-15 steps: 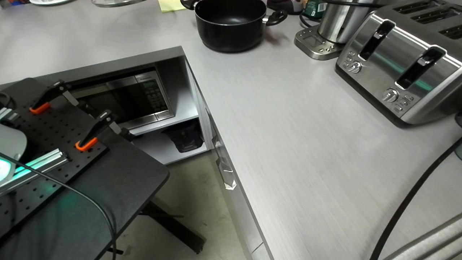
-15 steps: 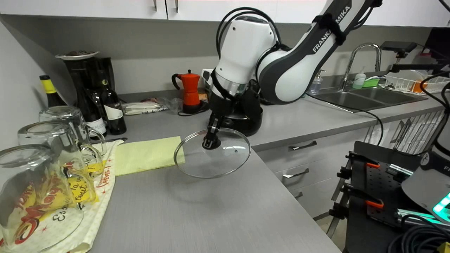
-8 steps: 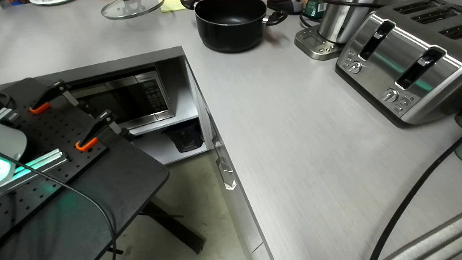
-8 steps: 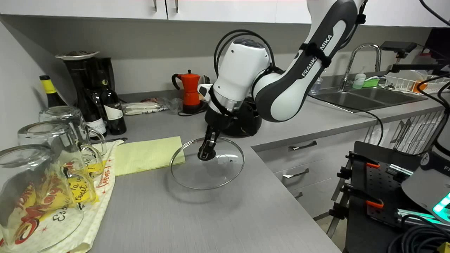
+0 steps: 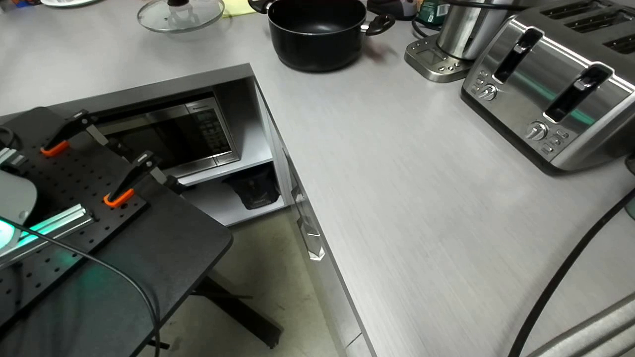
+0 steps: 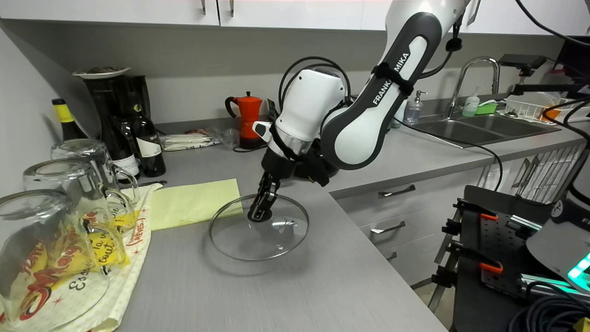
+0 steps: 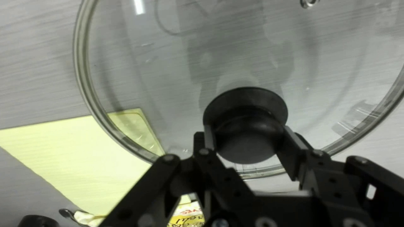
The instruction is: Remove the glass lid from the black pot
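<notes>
The glass lid (image 6: 286, 240) is held level over the grey counter in an exterior view, with its shadow just below it. It also shows at the top in an exterior view (image 5: 181, 17) and large in the wrist view (image 7: 148, 78). My gripper (image 6: 260, 214) is shut on the lid's dark knob; in the wrist view both fingers (image 7: 247, 137) press the knob's sides. The black pot (image 5: 317, 47) stands upright and uncovered, its dark inside showing, to the right of the lid. In an exterior view the pot is mostly hidden behind my arm.
A yellow paper (image 6: 193, 205) lies beside the lid. Upside-down glass mugs (image 6: 55, 244) stand on a cloth at the left. A red moka pot (image 6: 250, 117) and wine bottles (image 6: 150, 147) are at the back. A toaster (image 5: 555, 99) and steel kettle (image 5: 459, 32) stand past the pot.
My arm has lowered with the lid, bringing it nearer the counter and farther from the pot. The knob stays in the gripper. The pot has not moved.
</notes>
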